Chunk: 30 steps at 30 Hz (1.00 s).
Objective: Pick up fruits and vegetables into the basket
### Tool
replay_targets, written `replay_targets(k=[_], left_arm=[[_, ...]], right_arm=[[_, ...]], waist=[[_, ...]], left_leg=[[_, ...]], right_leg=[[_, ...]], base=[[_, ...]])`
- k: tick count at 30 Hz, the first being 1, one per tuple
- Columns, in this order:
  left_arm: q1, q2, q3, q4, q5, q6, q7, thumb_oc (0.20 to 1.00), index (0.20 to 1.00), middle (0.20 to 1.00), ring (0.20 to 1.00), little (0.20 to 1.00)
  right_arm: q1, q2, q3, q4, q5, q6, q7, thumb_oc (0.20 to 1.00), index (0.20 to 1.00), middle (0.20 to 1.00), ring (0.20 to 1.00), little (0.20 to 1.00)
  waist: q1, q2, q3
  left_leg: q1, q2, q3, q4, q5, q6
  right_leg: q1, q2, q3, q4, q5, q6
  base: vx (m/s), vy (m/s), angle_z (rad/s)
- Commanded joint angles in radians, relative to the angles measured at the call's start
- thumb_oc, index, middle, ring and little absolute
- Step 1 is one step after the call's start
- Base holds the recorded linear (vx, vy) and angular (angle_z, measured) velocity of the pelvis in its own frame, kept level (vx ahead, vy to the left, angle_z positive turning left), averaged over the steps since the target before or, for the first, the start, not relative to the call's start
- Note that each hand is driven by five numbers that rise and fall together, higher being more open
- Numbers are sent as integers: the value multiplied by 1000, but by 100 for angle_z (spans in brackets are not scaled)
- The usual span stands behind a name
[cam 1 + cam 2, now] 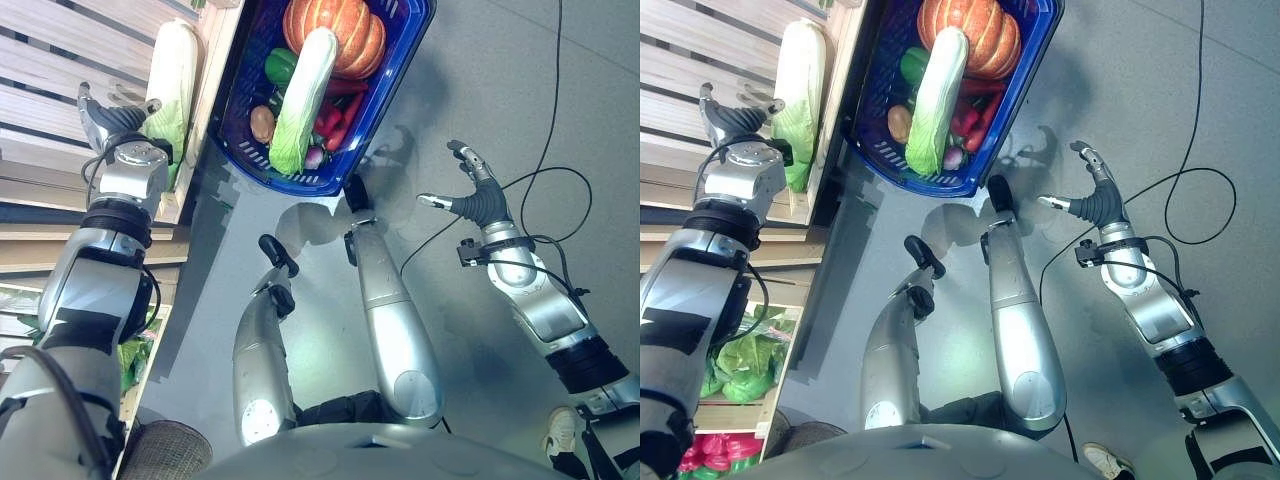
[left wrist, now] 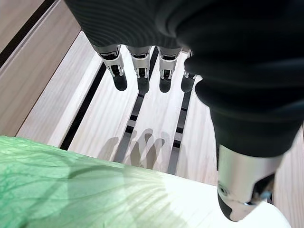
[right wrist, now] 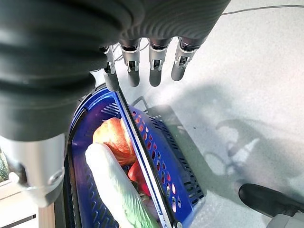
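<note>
Over slatted shelf (image 1: 40, 60), left hand (image 1: 105, 118) open beside cabbage (image 1: 170, 85), right hand (image 1: 478, 195) open, holds nothing

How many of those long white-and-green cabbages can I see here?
2. One cabbage lies in the blue basket across the other produce; the other lies on the wooden shelf beside the left hand. More could be hidden.

Eye views: head, looking steeply down; both share the blue basket (image 1: 385, 95).
Left wrist: close along left hand (image 2: 142, 71), above slatted shelf (image 2: 109, 118).
Right wrist: along right hand (image 3: 142, 61), basket beyond.
</note>
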Motion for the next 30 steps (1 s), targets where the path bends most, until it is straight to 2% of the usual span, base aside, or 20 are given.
replay_targets(k=[1, 7, 17, 30], left_arm=[[14, 65, 16, 73, -2, -5, -5, 1000, 1000, 1000, 1000, 1000], [-8, 60, -11, 108, 0, 37, -63, 1000, 1000, 1000, 1000, 1000], [-34, 63, -41, 153, 4, 83, -93, 1000, 1000, 1000, 1000, 1000], [-68, 63, -92, 216, 20, 113, -195, 1000, 1000, 1000, 1000, 1000]], right_arm=[[19, 29, 4, -40, 30, -25, -15, 1000, 1000, 1000, 1000, 1000], [-4, 35, 3, -38, 43, -14, -15, 1000, 1000, 1000, 1000, 1000], [-16, 23, -6, -20, 72, 2, -8, 1000, 1000, 1000, 1000, 1000], [-39, 20, -1, -5, 102, -2, -8, 1000, 1000, 1000, 1000, 1000]], waist=[[-16, -61, -35], [-20, -70, -35], [-29, -68, -35], [-32, -63, -35]], left_leg=[[-122, 0, 13, 113, -57, 61], [-145, 9, 15, 125, -63, 60], [-177, 15, 24, 132, -63, 55], [-225, 14, 24, 139, -62, 50]], right_leg=[[-4, 35, -23, 54, -130, 26], [-23, 42, -21, 56, -126, 27], [-61, 41, -13, 51, -114, 27], [-116, 44, -6, 54, -102, 27]], base=[[0, 0, 0], [9, -21, -4], [10, 17, -5], [2, 9, -1]])
